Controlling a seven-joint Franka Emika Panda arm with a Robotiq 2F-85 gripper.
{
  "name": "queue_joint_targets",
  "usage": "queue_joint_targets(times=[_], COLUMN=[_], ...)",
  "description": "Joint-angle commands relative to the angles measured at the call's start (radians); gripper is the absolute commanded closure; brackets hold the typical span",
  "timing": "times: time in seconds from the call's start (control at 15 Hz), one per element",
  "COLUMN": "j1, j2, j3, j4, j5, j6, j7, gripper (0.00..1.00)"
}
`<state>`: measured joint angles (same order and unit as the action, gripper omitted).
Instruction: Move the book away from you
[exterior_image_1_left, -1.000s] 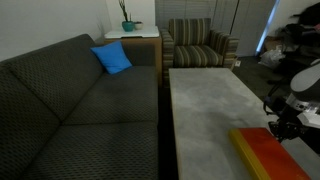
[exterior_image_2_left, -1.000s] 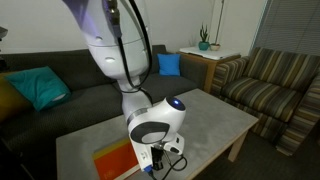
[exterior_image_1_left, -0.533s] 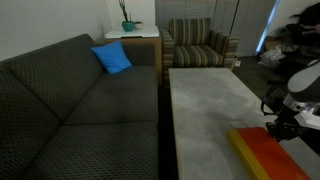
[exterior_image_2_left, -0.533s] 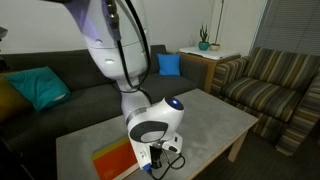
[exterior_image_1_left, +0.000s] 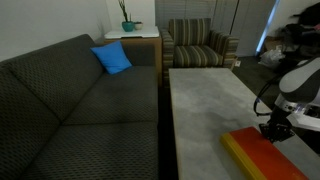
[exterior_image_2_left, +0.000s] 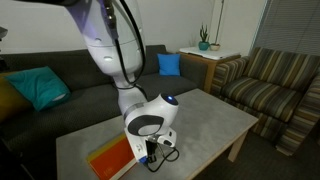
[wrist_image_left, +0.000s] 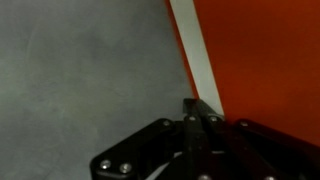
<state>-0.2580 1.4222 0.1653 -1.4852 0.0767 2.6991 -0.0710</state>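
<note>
The large, flat orange-red book (exterior_image_1_left: 262, 157) lies at one end of the grey stone-like bench (exterior_image_1_left: 203, 98). The pincer (wrist_image_left: 195, 108), closed narrow and holding nothing, sits at the book's pale edge, probably to push it along the bench rather than lift it.

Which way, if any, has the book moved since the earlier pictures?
Yes. In an exterior view the book has slid slightly across the table toward the sofa, and the gripper shifted with it.
</note>
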Motion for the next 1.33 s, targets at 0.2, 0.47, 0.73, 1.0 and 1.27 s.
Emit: queue_joint_targets(times=[0.2,0.47,0.73,1.0,1.27], j1=[0.056,0.083,0.112,0.134,0.141], j2=[0.037,0.044,0.053,0.064,0.068], j3=[0.006,0.009,0.007,0.005,0.005], j4=[0.055,0.072,0.094,0.121,0.133], j5=[0.03,0.031,0.03,0.03,0.034], j6=[-0.081,-0.115,-0.145,-0.175,-0.189], j7=[-0.004,0.0,0.007,0.011,0.014], gripper=[1.0,1.0,1.0,1.0,1.0])
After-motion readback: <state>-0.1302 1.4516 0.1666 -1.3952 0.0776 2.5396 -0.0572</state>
